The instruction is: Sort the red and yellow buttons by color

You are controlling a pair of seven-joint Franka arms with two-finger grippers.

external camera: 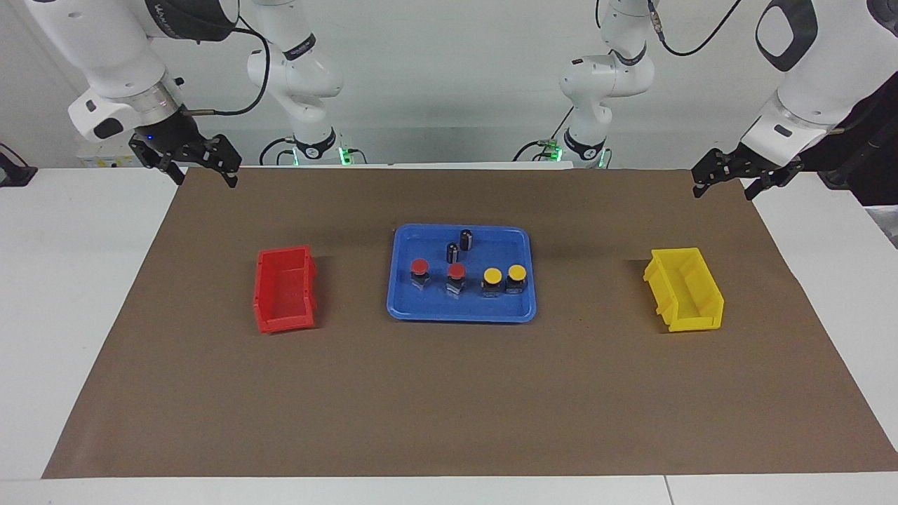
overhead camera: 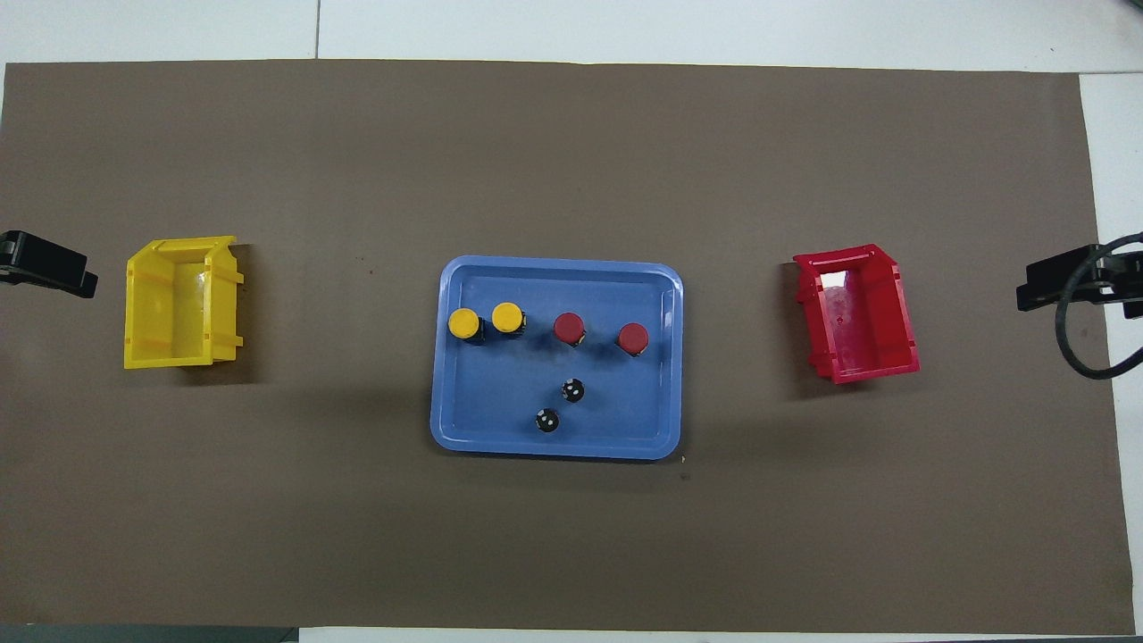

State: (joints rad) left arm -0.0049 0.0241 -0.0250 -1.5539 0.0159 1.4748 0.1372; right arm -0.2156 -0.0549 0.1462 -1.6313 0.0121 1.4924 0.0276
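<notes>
- A blue plastic tray with rounded corners (external camera: pixel 405 308) (overhead camera: pixel 460 429) sat at the middle of the brown paper mat (external camera: pixel 449 400) (overhead camera: pixel 571 161) that covered most of the white desk (external camera: pixel 56 294).
- Four push-buttons stood upright in a row across the tray: two red-capped buttons, one (external camera: pixel 419 271) (overhead camera: pixel 633 338) toward the right arm's end and the other (external camera: pixel 456 277) (overhead camera: pixel 569 329) beside it, then two yellow-capped buttons (external camera: pixel 493 281) (overhead camera: pixel 507 317) and (external camera: pixel 517 278) (overhead camera: pixel 463 324) just beside each other toward the left arm's end.
- Two small dark cylinders (external camera: pixel 466 239) (overhead camera: pixel 547 421) and (external camera: pixel 452 252) (overhead camera: pixel 573 389) stood in the same tray, nearer to the robots than the row (neither carried a coloured cap).
- A red plastic bin (external camera: pixel 284 289) (overhead camera: pixel 857 313) lay on the mat toward the right arm's end of the desk, well apart from the tray.
- A yellow plastic bin (external camera: pixel 684 289) (overhead camera: pixel 179 304) lay toward the left arm's end, likewise well apart.
- The right gripper (external camera: pixel 203 172) (overhead camera: pixel 1067 281) hung near the middle of the mat's short edge at the right arm's end, its fingers spread apart and holding nothing.
- The left gripper (external camera: pixel 726 184) (overhead camera: pixel 49 268) waited near the matching spot at the left arm's end, fingers also apart.
</notes>
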